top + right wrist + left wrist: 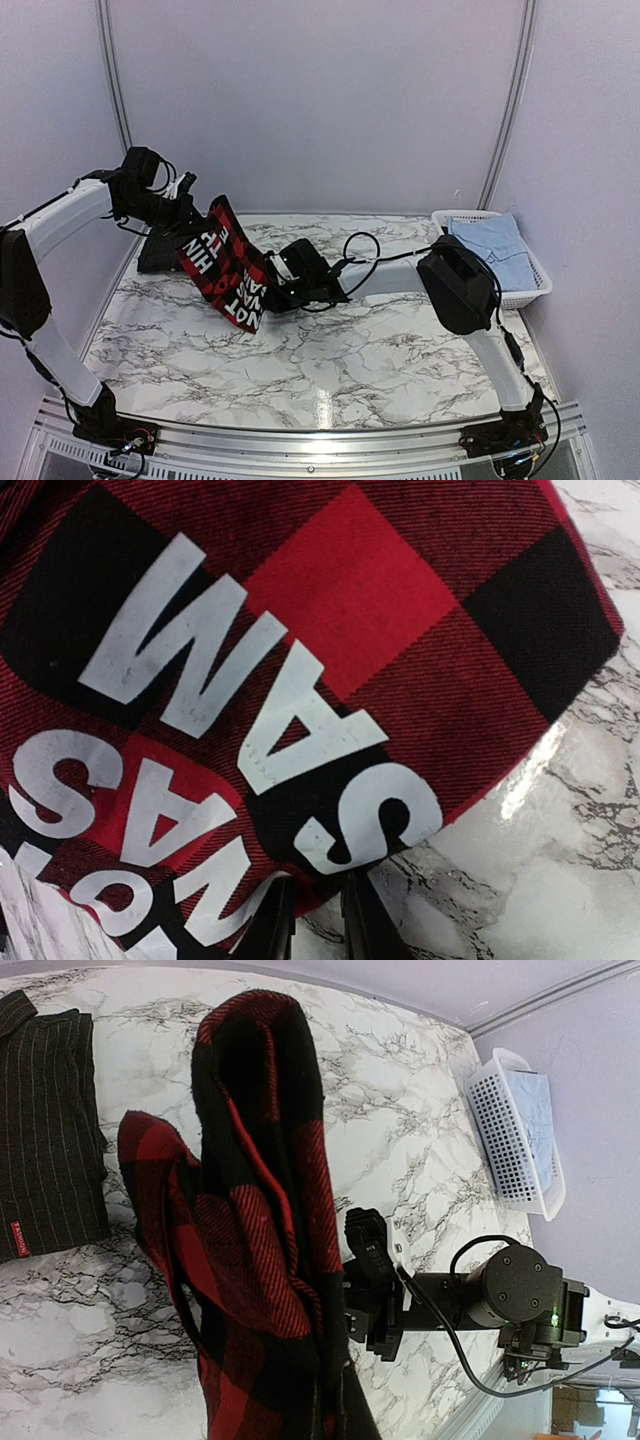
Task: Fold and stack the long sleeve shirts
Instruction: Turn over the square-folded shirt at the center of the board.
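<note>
Marble-patterned counter spans the view. Near its far-left corner the left gripper pinches the red-and-black plaid shirt aloft beside the folded dark charcoal shirt; centrally the right gripper nips its lower hem, apparently stretching it flat for stacking.

Plaid shirt: red-black checks, white lettering. Charcoal shirt: faint pinstripes. Table: grey-veined white marble.

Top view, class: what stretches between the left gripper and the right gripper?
The plaid shirt spans from left gripper to right gripper, seen in the top view.
</note>
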Action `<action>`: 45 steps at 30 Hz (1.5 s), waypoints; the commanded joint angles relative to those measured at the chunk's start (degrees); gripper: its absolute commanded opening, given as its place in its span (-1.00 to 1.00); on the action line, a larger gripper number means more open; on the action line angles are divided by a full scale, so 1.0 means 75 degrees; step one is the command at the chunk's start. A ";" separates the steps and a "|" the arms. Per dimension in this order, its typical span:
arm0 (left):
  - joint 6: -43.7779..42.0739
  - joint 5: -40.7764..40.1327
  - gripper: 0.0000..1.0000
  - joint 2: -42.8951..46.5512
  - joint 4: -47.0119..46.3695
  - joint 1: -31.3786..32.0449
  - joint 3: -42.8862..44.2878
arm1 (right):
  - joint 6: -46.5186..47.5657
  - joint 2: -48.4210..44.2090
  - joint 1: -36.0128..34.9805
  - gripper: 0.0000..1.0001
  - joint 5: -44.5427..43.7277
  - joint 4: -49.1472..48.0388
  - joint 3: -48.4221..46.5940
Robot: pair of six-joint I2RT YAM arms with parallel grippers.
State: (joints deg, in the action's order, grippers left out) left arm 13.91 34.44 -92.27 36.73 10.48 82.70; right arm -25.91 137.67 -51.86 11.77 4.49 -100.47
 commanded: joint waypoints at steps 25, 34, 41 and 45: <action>-0.0467 0.0938 -1.00 -0.0850 0.0708 -0.0662 0.1285 | 0.0513 -0.3570 0.0917 -0.46 -0.0991 0.0755 0.3041; 0.1479 -0.0809 -1.00 -0.3245 0.0692 0.2600 0.3545 | 0.0613 -0.5411 0.1353 -0.46 -0.1527 0.0858 0.3955; 0.3384 -0.1511 -0.18 -0.7563 0.0197 0.4635 0.9098 | 0.0477 -0.7237 0.1820 -0.31 -0.2478 0.1450 0.5195; 0.3665 -0.1750 0.27 -0.6965 -0.1395 0.4818 0.7975 | 0.0400 -0.7745 0.2002 -0.16 -0.2481 0.1458 0.5847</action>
State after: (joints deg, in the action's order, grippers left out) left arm 36.21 24.77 -150.80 35.77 47.44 146.36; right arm -22.44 81.69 -38.17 -4.54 12.71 -60.16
